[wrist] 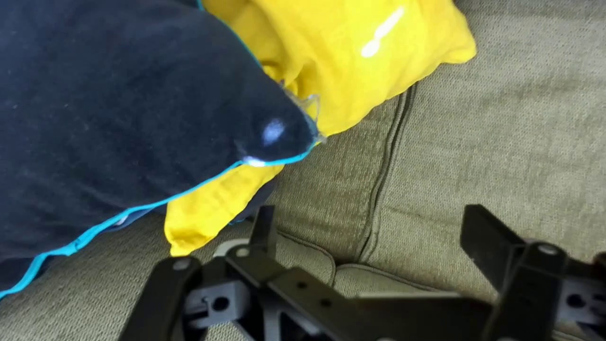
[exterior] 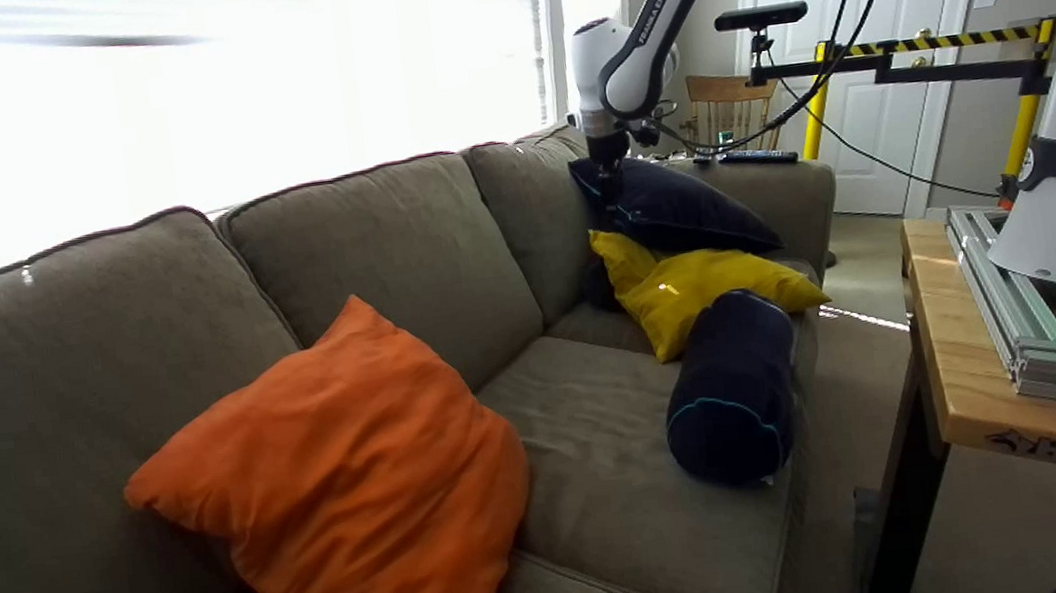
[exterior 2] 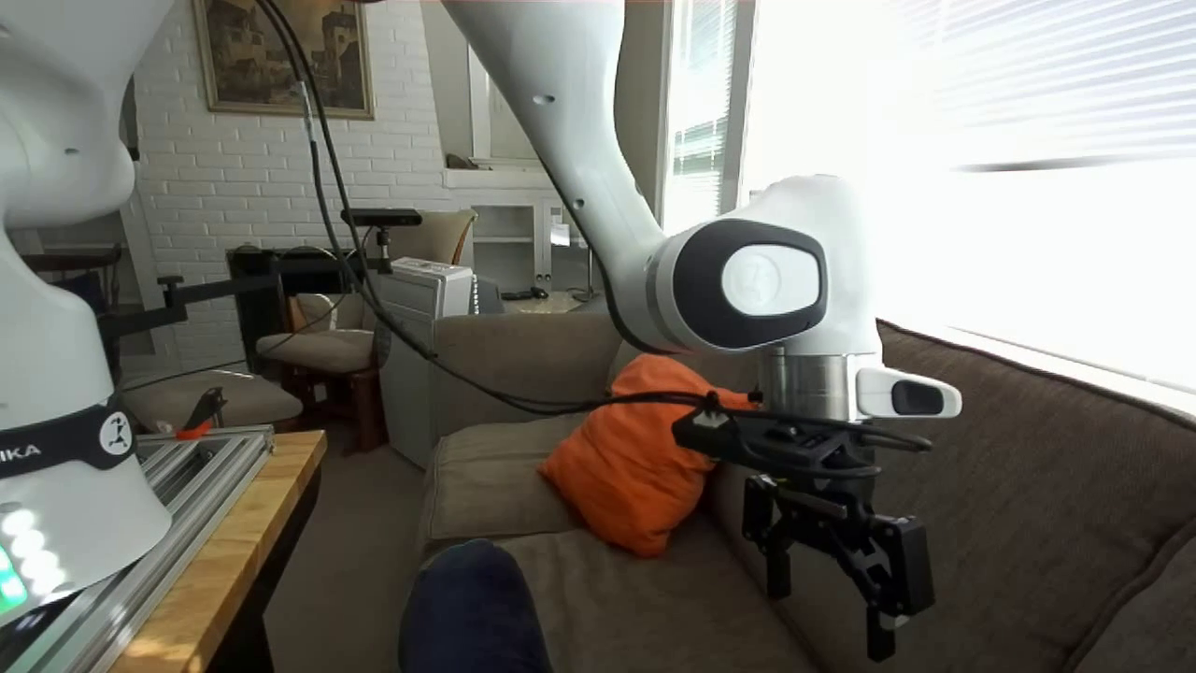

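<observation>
Basically, the end effector (wrist: 371,231) just hangs there gaping wide above the couch (wrist: 516,151), near a navy pillow (wrist: 132,104) that's flopped partly over a yellow pillow (wrist: 336,61).

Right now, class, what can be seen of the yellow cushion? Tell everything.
The yellow cushion looks like plain, wrinkled cloth with pointed corners and a bright streak of light. It lies slumped on the couch seat, one corner toward the backrest, partly hidden by a navy cushion, which seems to rest on it. The navy bolster overlaps it in an exterior view, contact unclear. The open gripper isn't holding it.
</observation>
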Controlling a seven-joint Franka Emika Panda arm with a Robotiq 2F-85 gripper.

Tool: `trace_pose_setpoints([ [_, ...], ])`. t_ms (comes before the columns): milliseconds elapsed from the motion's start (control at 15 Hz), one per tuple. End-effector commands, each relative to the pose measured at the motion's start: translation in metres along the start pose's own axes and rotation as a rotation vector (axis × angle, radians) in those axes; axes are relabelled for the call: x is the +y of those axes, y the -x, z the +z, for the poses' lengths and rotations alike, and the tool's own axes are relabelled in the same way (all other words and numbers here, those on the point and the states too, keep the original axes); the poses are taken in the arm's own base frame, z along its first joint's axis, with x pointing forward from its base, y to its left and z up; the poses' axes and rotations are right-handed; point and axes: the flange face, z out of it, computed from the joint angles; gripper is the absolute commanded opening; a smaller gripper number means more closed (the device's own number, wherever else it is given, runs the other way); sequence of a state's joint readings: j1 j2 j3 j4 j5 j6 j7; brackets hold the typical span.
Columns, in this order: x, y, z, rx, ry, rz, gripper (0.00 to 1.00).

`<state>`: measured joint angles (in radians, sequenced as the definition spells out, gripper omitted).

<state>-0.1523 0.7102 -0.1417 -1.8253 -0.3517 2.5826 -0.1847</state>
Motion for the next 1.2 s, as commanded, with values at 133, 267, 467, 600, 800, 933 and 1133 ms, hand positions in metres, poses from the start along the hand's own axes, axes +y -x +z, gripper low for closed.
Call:
trace_pose_setpoints([
  [133, -0.065, -0.022, 0.051, -0.114, 0.014, 0.167, 1.0],
  [267, -0.082, -0.026, 0.067, -0.144, 0.046, 0.206, 1.0],
  [467, -0.094, -0.024, 0.095, -0.206, 0.12, 0.241, 1.0],
  [600, -0.096, -0.017, 0.112, -0.254, 0.19, 0.251, 1.0],
  [800, -0.09, -0.002, 0.137, -0.329, 0.303, 0.266, 1.0],
  [933, -0.089, 0.007, 0.151, -0.374, 0.356, 0.279, 1.0],
  [1133, -0.09, 0.011, 0.174, -0.394, 0.394, 0.287, 1.0],
])
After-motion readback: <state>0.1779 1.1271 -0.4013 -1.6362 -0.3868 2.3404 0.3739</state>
